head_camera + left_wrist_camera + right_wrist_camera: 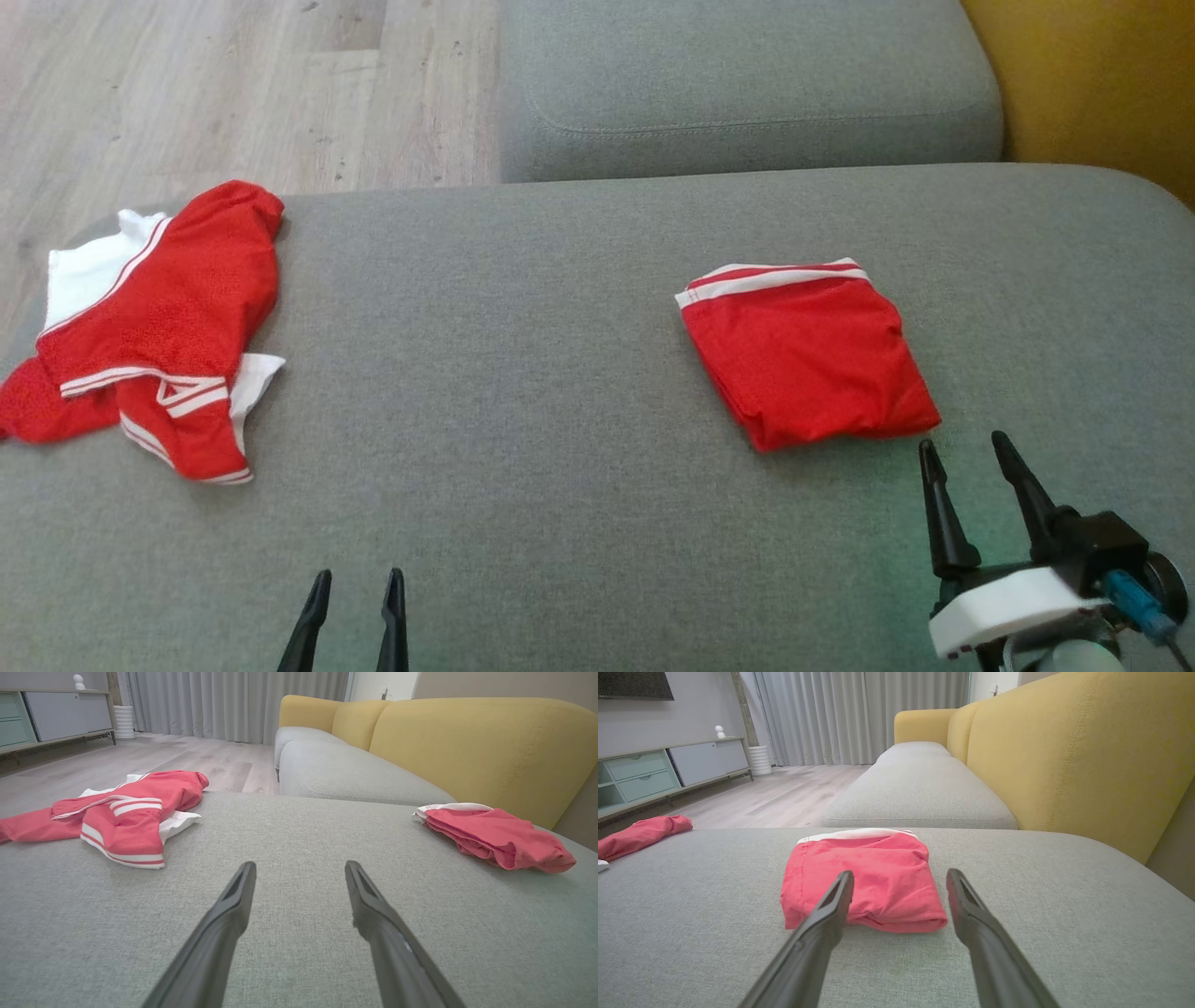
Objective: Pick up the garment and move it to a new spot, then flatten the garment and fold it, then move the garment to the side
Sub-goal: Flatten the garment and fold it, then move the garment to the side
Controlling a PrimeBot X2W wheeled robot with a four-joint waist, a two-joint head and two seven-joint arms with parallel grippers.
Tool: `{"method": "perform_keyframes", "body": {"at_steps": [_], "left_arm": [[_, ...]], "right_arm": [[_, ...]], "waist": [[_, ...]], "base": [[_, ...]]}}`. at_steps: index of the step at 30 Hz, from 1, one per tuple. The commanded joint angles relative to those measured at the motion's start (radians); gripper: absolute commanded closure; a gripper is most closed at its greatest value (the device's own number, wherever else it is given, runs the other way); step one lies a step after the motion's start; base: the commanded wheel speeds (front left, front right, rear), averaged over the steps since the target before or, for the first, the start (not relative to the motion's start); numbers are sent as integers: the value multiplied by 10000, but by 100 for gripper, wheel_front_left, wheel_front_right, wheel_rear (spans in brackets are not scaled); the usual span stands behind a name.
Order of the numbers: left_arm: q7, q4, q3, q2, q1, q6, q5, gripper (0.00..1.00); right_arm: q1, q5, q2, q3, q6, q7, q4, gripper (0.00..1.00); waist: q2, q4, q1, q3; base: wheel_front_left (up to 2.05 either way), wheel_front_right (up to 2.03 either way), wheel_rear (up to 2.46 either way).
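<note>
Right fingers (pixel 936 504) spread just short of folded garment (pixel 808 359).

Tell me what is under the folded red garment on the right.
The folded red garment lies on the gray seat cushion. Whether anything sits beneath or within its folds is covered and cannot be seen.

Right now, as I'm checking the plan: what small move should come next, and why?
Probably reach the right gripper to the folded garment's near right edge: the folded garment already lies neat on the right, and that gripper's jaws stand open, empty.
</note>
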Motion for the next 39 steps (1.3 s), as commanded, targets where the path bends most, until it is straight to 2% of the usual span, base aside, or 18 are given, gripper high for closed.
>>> {"method": "perform_keyframes", "body": {"at_steps": [1, 10, 14, 17, 23, 26, 29, 36, 39], "left_arm": [[-51, -246, 312, -53, -236, -38, -13, 0], [-51, -307, 292, -53, -214, 3, -89, 0], [-51, -343, 232, -53, -238, 40, -108, 0], [-51, -359, 158, -53, -300, 37, -93, 0], [-51, -391, -50, -53, -634, -4, -56, 0], [-51, -367, -271, -53, -946, -17, -54, 0], [-51, -317, -461, -53, -1218, 36, -126, 0], [-51, -212, -731, -53, -1520, 157, -251, 0], [-51, -237, -756, -53, -1544, 233, -279, 0]], "right_arm": [[-218, 90, -89, 249, 67, -136, -316, 0], [-329, 223, -115, 449, 67, -137, -328, 0], [-809, 1060, -236, 582, 67, 244, -600, 0], [-1487, 1955, -544, 415, 67, 1405, -980, 0], [-3215, 3136, -965, -523, 67, 4816, -1005, 0], [-4024, 3176, -1199, -613, 67, 6063, -463, 0], [-4638, 3206, -1243, -746, 67, 6823, 422, 0], [-5498, 2607, -1414, -1110, 67, 7103, 2479, 0], [-5683, 2692, -1376, -1189, 67, 7227, 3125, 0]], "waist": [[0, 22, 0, 2], [0, 57, 0, 63], [0, 42, 0, 116], [0, 74, 0, 198], [0, 344, 0, 875], [0, 637, 0, 1313], [0, 956, 0, 1668], [0, 1533, 0, 2067], [0, 1627, 0, 2132]], "base": [[0, 0, 0], [0, 0, 0], [0, 0, 0], [0, 0, 0], [0, 0, 0], [0, 0, 0], [0, 0, 0], [0, 0, 0], [0, 0, 0]]}}
